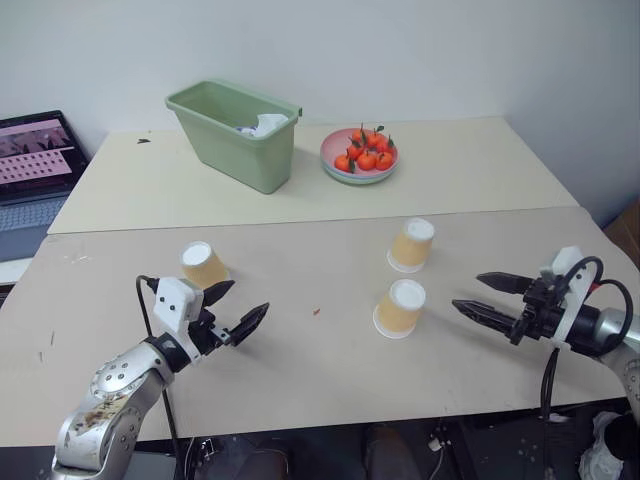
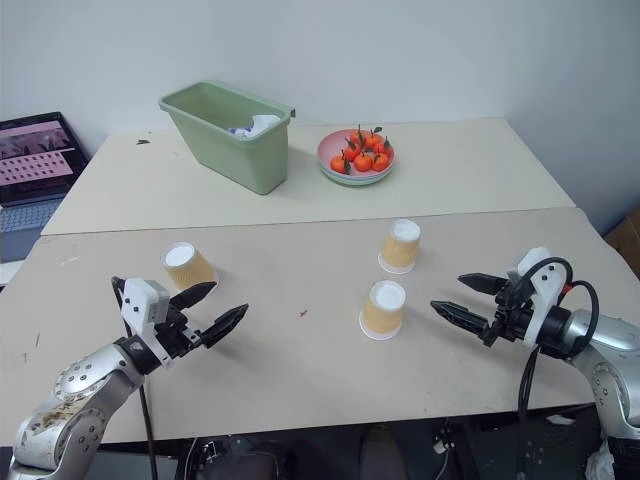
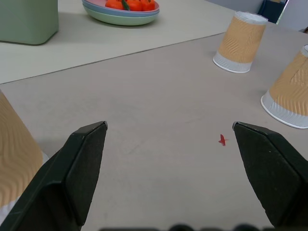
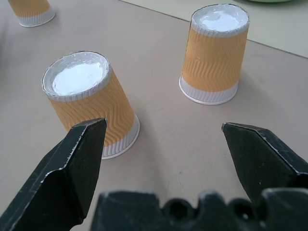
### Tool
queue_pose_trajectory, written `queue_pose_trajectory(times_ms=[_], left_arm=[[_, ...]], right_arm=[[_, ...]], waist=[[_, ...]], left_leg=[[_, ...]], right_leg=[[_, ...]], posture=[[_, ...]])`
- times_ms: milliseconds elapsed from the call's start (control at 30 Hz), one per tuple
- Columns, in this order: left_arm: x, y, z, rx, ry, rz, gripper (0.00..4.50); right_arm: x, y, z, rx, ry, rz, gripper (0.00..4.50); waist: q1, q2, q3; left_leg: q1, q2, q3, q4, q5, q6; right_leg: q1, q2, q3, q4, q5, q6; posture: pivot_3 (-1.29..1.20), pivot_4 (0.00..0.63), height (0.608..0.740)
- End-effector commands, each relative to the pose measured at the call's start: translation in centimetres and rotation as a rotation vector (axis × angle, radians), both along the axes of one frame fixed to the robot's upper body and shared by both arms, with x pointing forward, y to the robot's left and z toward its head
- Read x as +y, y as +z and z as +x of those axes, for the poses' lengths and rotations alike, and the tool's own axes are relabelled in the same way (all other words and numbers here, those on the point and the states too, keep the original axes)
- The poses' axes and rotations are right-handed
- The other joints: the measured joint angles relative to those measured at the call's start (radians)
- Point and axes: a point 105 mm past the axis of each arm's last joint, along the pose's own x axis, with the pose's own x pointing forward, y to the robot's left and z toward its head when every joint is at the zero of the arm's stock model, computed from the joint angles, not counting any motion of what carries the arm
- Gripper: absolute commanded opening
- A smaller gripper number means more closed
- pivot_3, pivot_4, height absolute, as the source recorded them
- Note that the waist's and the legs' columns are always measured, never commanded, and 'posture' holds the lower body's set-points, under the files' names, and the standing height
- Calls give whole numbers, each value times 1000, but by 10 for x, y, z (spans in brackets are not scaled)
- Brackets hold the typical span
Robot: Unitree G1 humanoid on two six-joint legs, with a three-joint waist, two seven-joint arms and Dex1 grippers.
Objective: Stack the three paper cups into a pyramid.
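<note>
Three small tapered paper cups with tan-orange ribbed sides and white bases stood upside down and apart on the pale beige tabletop [image 1: 330,390], none yet stacked into a pyramid. One cup [image 1: 203,265] sat on the robot's left side of the table, just beyond the left gripper [image 1: 233,309], whose two black fingers were spread wide with nothing between them; in the left wrist view that cup's side [image 3: 17,159] showed close beside one finger [image 3: 82,163], though contact could not be confirmed. The other two cups stood nearer the right side: the farther cup [image 1: 411,245] and the nearer cup [image 1: 400,308] were close together but not touching. The right gripper [image 1: 483,297] hovered over the table just to the right of the nearer cup, its black fingers likewise parted wide and empty, pointing toward the pair. In the right wrist view both cups, the nearer [image 4: 91,103] and the farther [image 4: 215,55], lay ahead of the open fingers. At the back of the table a light green rectangular plastic bin [image 1: 232,135] held something white, and beside it a pink-and-green round plate [image 1: 358,165] carried small orange fruits [image 1: 366,152]. A tiny red speck [image 1: 316,312] marked the tabletop between the grippers. An open laptop [image 1: 30,170] sat beyond the table's left edge.
</note>
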Motion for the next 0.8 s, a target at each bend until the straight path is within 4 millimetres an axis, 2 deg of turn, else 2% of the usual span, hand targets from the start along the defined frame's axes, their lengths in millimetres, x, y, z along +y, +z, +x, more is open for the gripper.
queue_pose_trajectory(times_ms=[33, 100, 267, 467, 567, 800], left_arm=[[-15, 4, -7, 0, -126, 6, 4469], [-30, 3, -3, 12, -250, 57, 4469], [-47, 12, 9, -29, -360, 104, 4469], [-66, 29, 24, -102, -428, 139, 4469], [-70, 31, 25, -116, -452, 144, 4469], [-73, 34, 26, -136, -463, 158, 4469]], right_arm=[[0, -4, -16, 33, 33, -40, 4500], [4, -14, -35, 104, 85, -74, 4500], [26, -8, -48, 106, 178, -74, 4500], [36, -10, -39, 32, 165, -123, 4500], [37, -9, -32, 12, 146, -101, 4500], [56, -10, -11, -38, 159, -56, 4500]], waist=[[1, 0, 0], [19, 0, 0], [11, 0, 1], [0, 0, 1], [-2, 0, 1], [1, -1, 1]], left_leg=[[0, 0, 0, 0, 0, 0], [-1, 0, 0, 0, 0, 0], [-2, -1, 1, 2, 0, 0], [0, 0, 1, 2, 0, 0], [-1, 0, 1, 1, 0, 0], [-2, 0, 1, 2, 0, 0]], right_leg=[[0, 0, 0, 0, 0, 0], [0, 0, -1, 0, -1, 0], [0, -1, 0, 0, 0, 1], [1, 0, -1, 0, 0, 2], [-1, 0, 0, 0, -1, 1], [-1, 0, 0, 0, 0, 1]], posture=[[0, 150, 727], [0, 150, 727], [0, 150, 727], [0, 150, 727], [0, 150, 727], [0, 150, 727]])
